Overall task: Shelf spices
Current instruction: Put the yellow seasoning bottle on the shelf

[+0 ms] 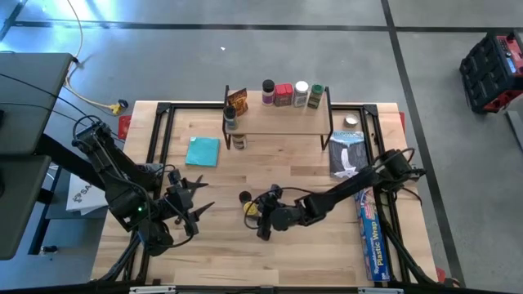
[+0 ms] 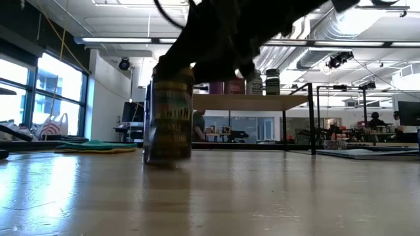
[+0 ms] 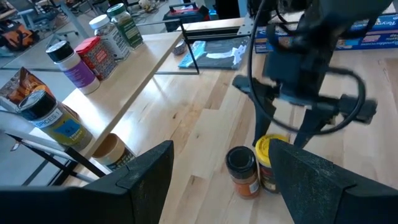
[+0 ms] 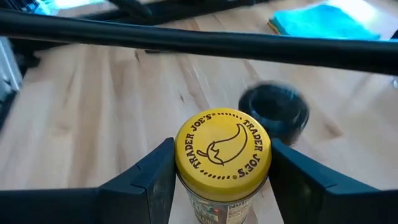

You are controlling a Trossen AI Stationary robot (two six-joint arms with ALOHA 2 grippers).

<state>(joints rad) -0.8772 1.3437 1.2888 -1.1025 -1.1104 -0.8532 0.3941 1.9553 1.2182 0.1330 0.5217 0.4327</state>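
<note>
R tool (image 4: 222,171) astride yellow-lid jar (image 4: 222,149), label hidden.

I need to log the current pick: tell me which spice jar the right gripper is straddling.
The yellow-lidded jar, mid-table between the right gripper's fingers. The dark-lidded jar beside it stands outside them; the other spices are at the shelf.
</note>
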